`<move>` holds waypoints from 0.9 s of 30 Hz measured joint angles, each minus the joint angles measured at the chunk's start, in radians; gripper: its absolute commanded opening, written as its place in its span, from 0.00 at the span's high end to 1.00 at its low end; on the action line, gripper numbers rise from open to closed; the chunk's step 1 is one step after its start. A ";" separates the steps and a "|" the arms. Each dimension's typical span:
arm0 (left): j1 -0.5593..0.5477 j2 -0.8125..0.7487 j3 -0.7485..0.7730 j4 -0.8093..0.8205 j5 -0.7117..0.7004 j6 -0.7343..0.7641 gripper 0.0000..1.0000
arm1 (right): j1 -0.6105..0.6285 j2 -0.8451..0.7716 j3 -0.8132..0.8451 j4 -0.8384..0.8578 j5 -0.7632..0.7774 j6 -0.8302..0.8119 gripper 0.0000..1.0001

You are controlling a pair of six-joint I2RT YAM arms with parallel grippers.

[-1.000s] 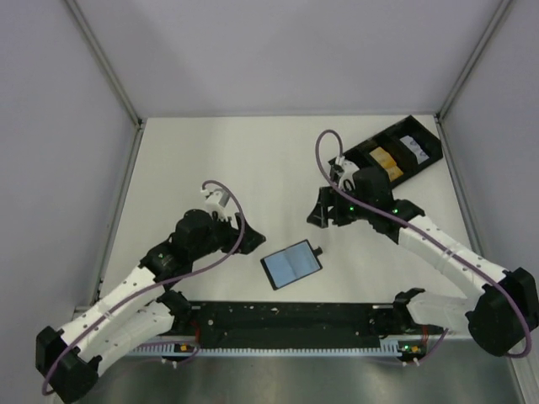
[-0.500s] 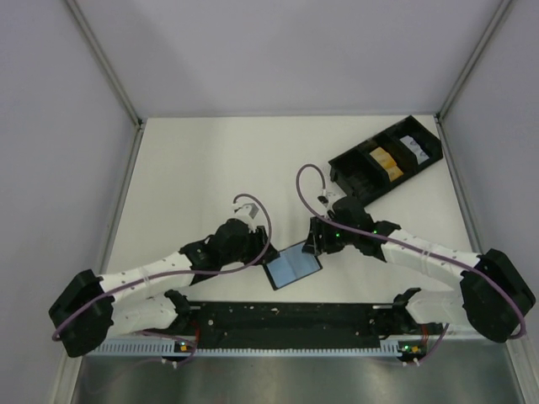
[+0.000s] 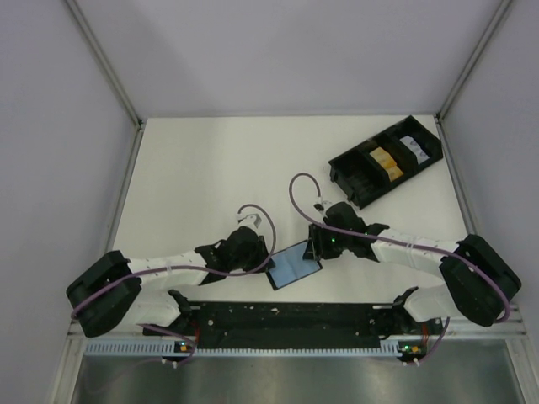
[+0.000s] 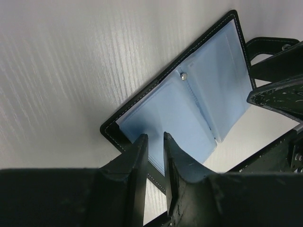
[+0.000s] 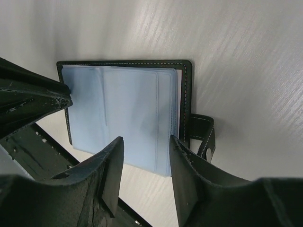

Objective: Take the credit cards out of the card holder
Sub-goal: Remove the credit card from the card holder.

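approach step: card holder (image 3: 295, 263) is lying open under left gripper (image 4: 155, 137) (grasp unclear) and released right gripper (image 5: 146, 142); next needing credit cards pinched out.

White table (image 3: 210, 168), matte, faint streaked grain in the wrist views; card holder (image 3: 295, 264) lies open flat near the front edge, about centre, blue-grey sleeves up, skewed to the table edge; its black tab (image 5: 203, 135) rests on the surface; long black compartmented tray (image 3: 358, 172) sits diagonally at the far right corner, well apart from the holder; orange-yellow card (image 3: 383, 160) in a middle compartment, a white item (image 3: 410, 144) in the next.
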 measured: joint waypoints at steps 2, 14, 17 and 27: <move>0.000 0.014 -0.002 0.019 0.000 -0.008 0.78 | 0.002 0.016 0.000 0.008 -0.002 0.000 0.59; -0.003 0.048 -0.004 0.074 0.000 -0.032 0.81 | 0.010 0.055 0.000 0.049 -0.041 0.010 0.64; -0.006 0.058 -0.003 0.089 0.000 -0.033 0.81 | 0.014 0.069 0.000 0.081 -0.066 0.026 0.66; -0.011 0.068 -0.007 0.115 0.000 -0.048 0.81 | 0.117 0.119 0.025 0.152 -0.144 0.085 0.67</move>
